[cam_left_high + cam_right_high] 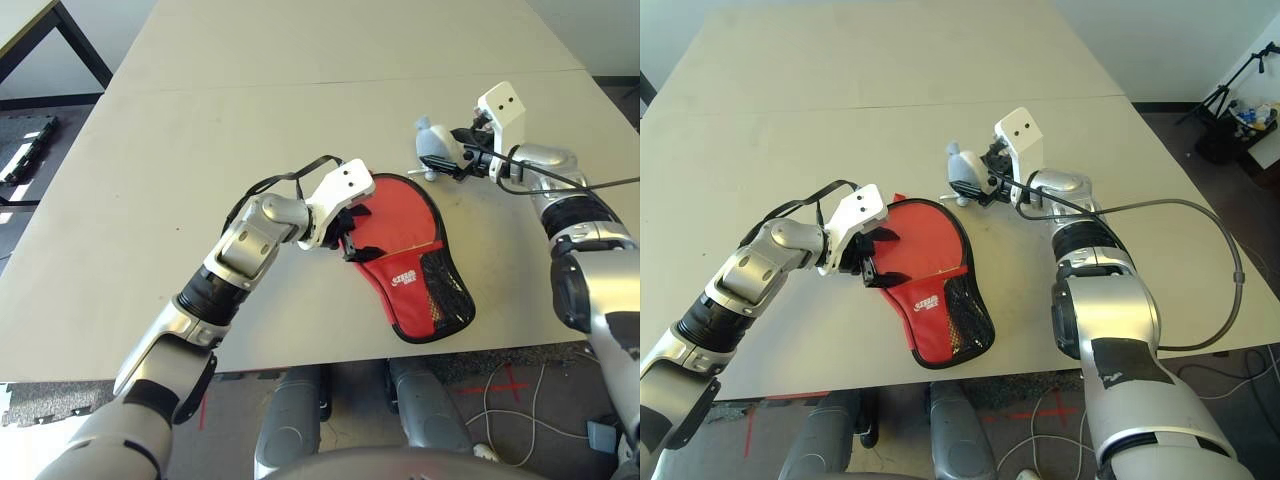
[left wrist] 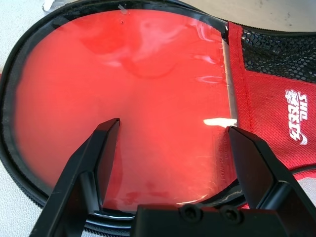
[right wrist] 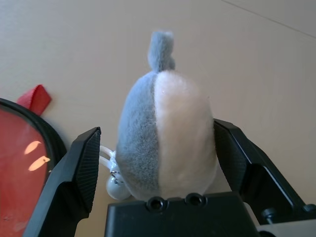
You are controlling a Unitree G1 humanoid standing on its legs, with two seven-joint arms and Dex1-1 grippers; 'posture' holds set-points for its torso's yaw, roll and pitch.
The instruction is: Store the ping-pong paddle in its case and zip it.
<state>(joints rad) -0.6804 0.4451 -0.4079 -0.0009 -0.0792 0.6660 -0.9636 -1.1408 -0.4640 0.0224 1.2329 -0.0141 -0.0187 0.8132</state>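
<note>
The red case [image 1: 415,290] lies flat near the table's front edge, its black mesh pocket and white logo facing up. The ping-pong paddle [image 2: 148,94] rests inside it, its round red face ringed by the black zipper edging; its handle is hidden under the case's pocket flap. My left gripper [image 2: 173,126] is open and hovers just over the paddle's face, at the case's left side [image 1: 352,235]. My right gripper [image 3: 155,133] is open behind the case's far edge and straddles a grey and whitish plush pouch [image 3: 163,133]; one finger [image 3: 81,163] stands clear of it.
The plush pouch [image 1: 432,145] sits on the table beside the case's far rim, with a white cord and a small metal bead [image 3: 112,185]. A red fabric tab [image 3: 34,96] sticks out from the case. A black cable [image 1: 1200,215] trails off my right arm.
</note>
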